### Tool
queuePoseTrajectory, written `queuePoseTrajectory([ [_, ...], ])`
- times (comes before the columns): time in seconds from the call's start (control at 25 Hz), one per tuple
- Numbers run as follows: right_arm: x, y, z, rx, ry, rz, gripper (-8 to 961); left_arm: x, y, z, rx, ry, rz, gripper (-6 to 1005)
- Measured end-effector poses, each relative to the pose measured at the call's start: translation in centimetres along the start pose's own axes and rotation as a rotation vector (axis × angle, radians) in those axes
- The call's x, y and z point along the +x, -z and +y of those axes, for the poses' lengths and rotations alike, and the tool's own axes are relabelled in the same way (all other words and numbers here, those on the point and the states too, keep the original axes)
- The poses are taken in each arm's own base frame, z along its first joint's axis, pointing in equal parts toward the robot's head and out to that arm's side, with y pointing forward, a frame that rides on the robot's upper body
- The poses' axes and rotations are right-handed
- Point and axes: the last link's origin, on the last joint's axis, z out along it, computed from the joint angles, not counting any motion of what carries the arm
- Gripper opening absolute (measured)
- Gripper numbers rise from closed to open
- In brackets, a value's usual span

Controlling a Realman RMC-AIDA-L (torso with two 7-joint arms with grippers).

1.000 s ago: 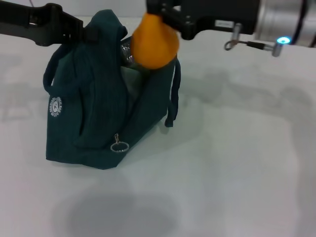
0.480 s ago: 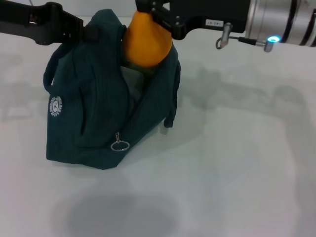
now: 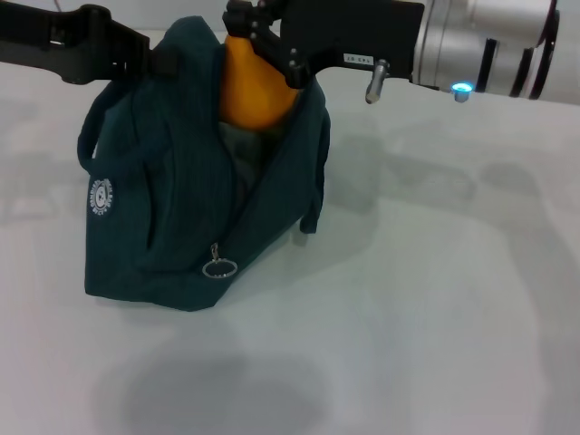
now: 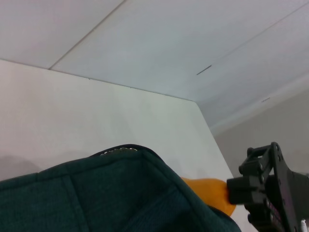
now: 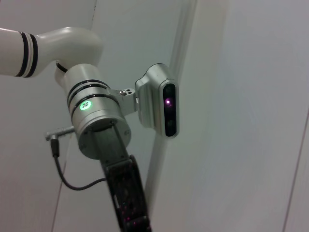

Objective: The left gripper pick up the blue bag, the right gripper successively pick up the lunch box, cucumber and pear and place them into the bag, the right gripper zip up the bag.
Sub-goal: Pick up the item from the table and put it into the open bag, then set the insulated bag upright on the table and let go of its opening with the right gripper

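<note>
The blue bag (image 3: 172, 208) stands on the white table with its mouth open at the top. My left gripper (image 3: 152, 56) is shut on the bag's upper edge and holds it up. The orange-yellow pear (image 3: 254, 86) hangs in the bag's mouth, its lower part behind the fabric rim, with my right gripper (image 3: 268, 43) shut on its upper part. In the left wrist view, the bag's fabric (image 4: 96, 193) fills the foreground, with the pear (image 4: 208, 191) and the right gripper (image 4: 263, 188) behind it. The lunch box and cucumber are hidden.
A ring zipper pull (image 3: 219, 268) hangs low on the bag's front, and a loop handle (image 3: 317, 172) dangles on its right side. White table (image 3: 426, 299) stretches to the right and front. The right wrist view shows only the left arm's wrist (image 5: 101, 121).
My right gripper has carried the pear left and down, from above the bag's right rim into its open mouth. The left gripper and the bag have stayed put.
</note>
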Motion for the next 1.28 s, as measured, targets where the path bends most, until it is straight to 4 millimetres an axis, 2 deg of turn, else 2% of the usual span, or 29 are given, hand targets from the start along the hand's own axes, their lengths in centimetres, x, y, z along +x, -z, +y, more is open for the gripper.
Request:
queuePoseTrajectory([
  [0.28, -0.2, 0.0, -0.5, 0.043, -0.032, -0.024, 167, 0.0, 0.1, 0.0, 0.001, -0.002, -0.002, 43],
  [0.76, 0.2, -0.2, 0.0, 0.042, -0.051, -0.018, 191, 0.1, 0.0, 0.1, -0.001, -0.006, -0.003, 43],
  [0.88, 0.0, 0.6, -0.3, 0.084, -0.085, -0.054, 332, -0.1, 0.2, -0.1, 0.002, -0.002, 0.0, 43],
  [1.0, 0.3, 2.4, -0.6, 0.15, -0.178, -0.102, 441, -0.1, 0.2, -0.1, 0.003, -0.002, 0.001, 43],
  [1.16, 1.9, 6.0, -0.6, 0.245, -0.414, -0.142, 566, -0.1, 0.3, -0.1, 0.005, -0.001, 0.002, 43],
  [1.24, 2.3, 6.6, -0.6, 0.26, -0.469, -0.147, 656, -0.1, 0.3, -0.2, 0.006, -0.001, 0.002, 43],
  [1.28, 3.1, 7.9, -0.6, 0.286, -0.597, -0.157, 701, -0.1, 0.4, -0.2, 0.006, -0.001, 0.002, 43],
])
